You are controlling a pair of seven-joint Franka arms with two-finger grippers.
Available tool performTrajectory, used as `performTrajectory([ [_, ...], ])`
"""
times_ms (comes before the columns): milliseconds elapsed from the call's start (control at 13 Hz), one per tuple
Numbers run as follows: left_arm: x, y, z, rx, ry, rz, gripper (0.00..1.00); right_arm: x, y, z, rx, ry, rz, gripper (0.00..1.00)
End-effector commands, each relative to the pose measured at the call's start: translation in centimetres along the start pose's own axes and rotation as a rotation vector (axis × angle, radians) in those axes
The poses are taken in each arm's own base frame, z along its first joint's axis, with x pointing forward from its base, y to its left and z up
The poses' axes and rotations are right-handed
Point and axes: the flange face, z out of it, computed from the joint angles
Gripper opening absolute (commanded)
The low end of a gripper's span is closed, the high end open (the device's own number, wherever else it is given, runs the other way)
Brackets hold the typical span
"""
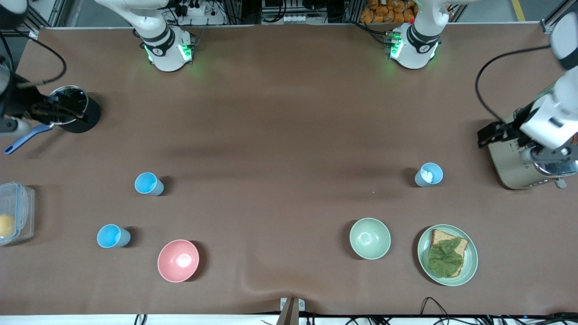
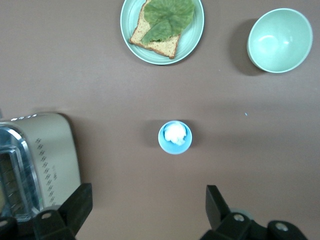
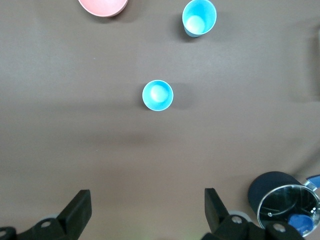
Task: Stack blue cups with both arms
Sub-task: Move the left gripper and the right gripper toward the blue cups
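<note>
Two bright sky-blue cups (image 1: 149,183) (image 1: 113,236) stand upright toward the right arm's end of the table. They also show in the right wrist view (image 3: 157,95) (image 3: 199,17). A paler blue cup with a whitish inside (image 1: 429,174) (image 2: 175,137) stands upright toward the left arm's end. My right gripper (image 1: 54,112) (image 3: 147,205) is open and empty, high over the table by the black pot. My left gripper (image 1: 490,135) (image 2: 148,205) is open and empty, high by the toaster. Neither touches a cup.
A pink bowl (image 1: 178,260), a pale green bowl (image 1: 370,238) and a plate with bread and lettuce (image 1: 447,255) lie nearer the front camera. A toaster (image 1: 519,171), a black pot (image 1: 74,110) with a blue handle (image 1: 22,140) and a plastic box (image 1: 13,216) stand at the table's ends.
</note>
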Motion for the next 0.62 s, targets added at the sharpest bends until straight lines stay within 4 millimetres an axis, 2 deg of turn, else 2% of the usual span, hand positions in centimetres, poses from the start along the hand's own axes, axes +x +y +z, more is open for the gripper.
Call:
performTrajectory([
  [0,-1.5,-1.1,6.0,-0.021,0.032,0.004,1.00,1.9,0.9,1.4,0.020,-0.025,-0.010,1.00],
  [154,-2.5,-0.9,11.3,-0.024,0.060,0.007,1.00,3.2,1.7,3.4,0.020,-0.055,0.001,1.00],
  [385,-2.5,-0.8,17.4,-0.024,0.019,0.008,1.00,7.9,3.2,7.8,0.031,-0.033,0.002,1.00],
  [538,-2.3,-1.1,21.1,-0.031,-0.032,-0.005,1.00,8.9,2.8,8.8,0.034,-0.041,-0.006,1.00],
])
